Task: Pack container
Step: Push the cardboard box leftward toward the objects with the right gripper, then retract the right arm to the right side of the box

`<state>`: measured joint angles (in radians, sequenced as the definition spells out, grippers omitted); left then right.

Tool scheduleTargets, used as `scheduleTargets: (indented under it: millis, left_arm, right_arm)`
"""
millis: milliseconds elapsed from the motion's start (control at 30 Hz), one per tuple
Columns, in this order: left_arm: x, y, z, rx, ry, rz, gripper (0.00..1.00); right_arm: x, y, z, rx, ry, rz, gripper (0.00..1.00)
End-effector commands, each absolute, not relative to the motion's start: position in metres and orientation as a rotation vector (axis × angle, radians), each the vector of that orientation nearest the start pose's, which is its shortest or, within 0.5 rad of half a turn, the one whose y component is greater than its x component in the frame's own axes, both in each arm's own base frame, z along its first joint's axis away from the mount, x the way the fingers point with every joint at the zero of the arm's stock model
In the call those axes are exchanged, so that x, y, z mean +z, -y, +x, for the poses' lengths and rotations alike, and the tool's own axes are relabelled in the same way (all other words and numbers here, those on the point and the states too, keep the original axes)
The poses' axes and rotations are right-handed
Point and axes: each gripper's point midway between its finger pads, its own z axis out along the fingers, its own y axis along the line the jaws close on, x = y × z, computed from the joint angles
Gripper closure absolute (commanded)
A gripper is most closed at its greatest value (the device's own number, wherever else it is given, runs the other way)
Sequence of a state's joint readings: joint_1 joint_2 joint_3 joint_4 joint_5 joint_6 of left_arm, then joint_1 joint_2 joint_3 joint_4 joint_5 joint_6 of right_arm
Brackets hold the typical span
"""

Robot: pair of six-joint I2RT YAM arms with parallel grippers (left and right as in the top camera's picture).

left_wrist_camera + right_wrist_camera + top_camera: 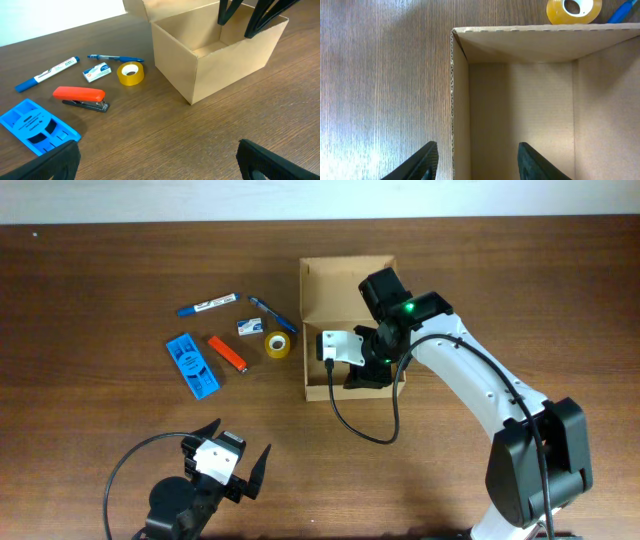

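The left end effector (pixel 236 450) gapes wide, and the right end effector (pixel 479 162) is about half open.

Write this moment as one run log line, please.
container: open, nothing seen inside | right gripper: open, straddling one wall | left gripper: open, empty

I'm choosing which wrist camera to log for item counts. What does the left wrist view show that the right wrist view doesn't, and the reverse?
Only the left wrist view shows the red stapler, blue marker, small white packet, blue plastic case and the outside of the container. Only the right wrist view looks straight down onto the container's floor, which is bare where visible, with the right gripper open astride one wall. Both views show the container, the yellow tape roll and the blue pen.
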<state>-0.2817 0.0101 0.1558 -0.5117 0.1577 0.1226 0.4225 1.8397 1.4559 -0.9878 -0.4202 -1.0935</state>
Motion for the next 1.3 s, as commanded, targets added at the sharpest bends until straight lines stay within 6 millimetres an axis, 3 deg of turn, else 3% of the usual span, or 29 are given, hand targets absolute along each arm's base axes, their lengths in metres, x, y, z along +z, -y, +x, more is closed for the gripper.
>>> scheduleTargets:
  millis: [0,67,133,233,300,367,467,633,833,967,1267]
  left_arm:
    - [0.124,0.087,0.201,-0.272,-1.873,0.488,0.00]
    - [0.124,0.087,0.201,-0.272,-1.873,0.488,0.00]
    - [0.124,0.087,0.201,-0.272,-1.873,0.488,0.00]
    - [0.124,0.087,0.201,-0.272,-1.873,0.488,0.00]
    - [0.124,0.087,0.201,-0.272,-1.873,0.488,0.01]
    - [0.124,0.087,0.201,-0.272,-1.873,0.488,0.00]
    - [0.124,0.087,0.201,-0.272,-1.873,0.488,0.00]
    - [0.124,0.087,0.201,-0.272,-1.873,0.488,0.00]
    - [0.124,0.087,0.201,-0.272,-1.873,0.488,0.00]
    - [0.124,0.087,0.201,-0.272,-1.873,0.488,0.00]
    - [0.125,0.087,0.201,-0.272,-1.873,0.488,0.00]
  right_arm:
    - [0.136,-0.235,0.331,0.512,-2.001,-1.825,0.45]
    - [0.183,-0.237,0.334,0.492,-1.992,-1.737,0.42]
    - [0.222,-0.232,0.324,0.480,-1.973,-1.728,0.36]
    - [0.246,-0.223,0.309,0.519,-2.116,-1.611,0.32]
    - [0.246,-0.215,0.296,0.553,-2.223,-1.573,0.26]
    - [0.240,-0.202,0.296,0.514,-2.338,-1.503,0.01]
    - [0.242,-0.166,0.300,0.497,-2.528,-1.259,0.01]
    - [0.282,-0.118,0.287,0.523,-2.512,-1.028,0.01]
    - [0.294,-0.110,0.248,0.470,-2.434,-1.018,0.01]
    - [0.283,-0.106,0.225,0.445,-2.391,-1.013,0.01]
    - [0.271,-0.104,0.212,0.476,-2.464,-0.963,0.01]
